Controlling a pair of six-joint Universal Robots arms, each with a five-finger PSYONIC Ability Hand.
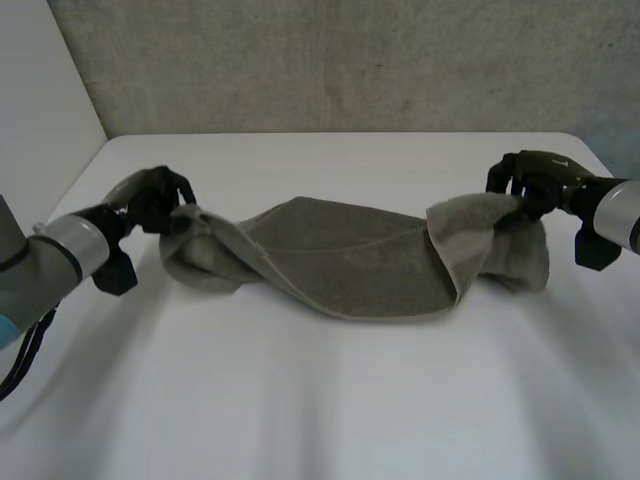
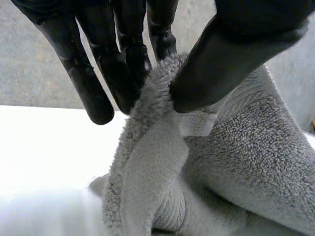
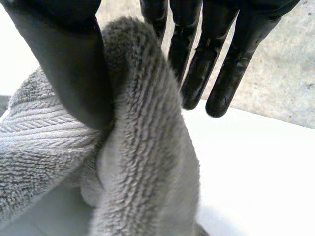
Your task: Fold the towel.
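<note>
A grey towel point(image 1: 345, 260) lies across the middle of the white table point(image 1: 330, 400), with both ends lifted off the surface. My left hand point(image 1: 155, 200) holds the towel's left end just above the table. In the left wrist view its thumb point(image 2: 231, 54) and fingers point(image 2: 115, 69) pinch a bunched edge of the towel point(image 2: 236, 157). My right hand point(image 1: 535, 180) holds the right end, which droops below it in a loose fold. In the right wrist view a ridge of towel point(image 3: 142, 128) stands between the thumb point(image 3: 69, 64) and the straight fingers point(image 3: 197, 73).
A grey wall point(image 1: 350, 60) runs behind the table's far edge. Bare white tabletop spreads in front of the towel and behind it. The table's left edge point(image 1: 75, 180) slants close to my left arm.
</note>
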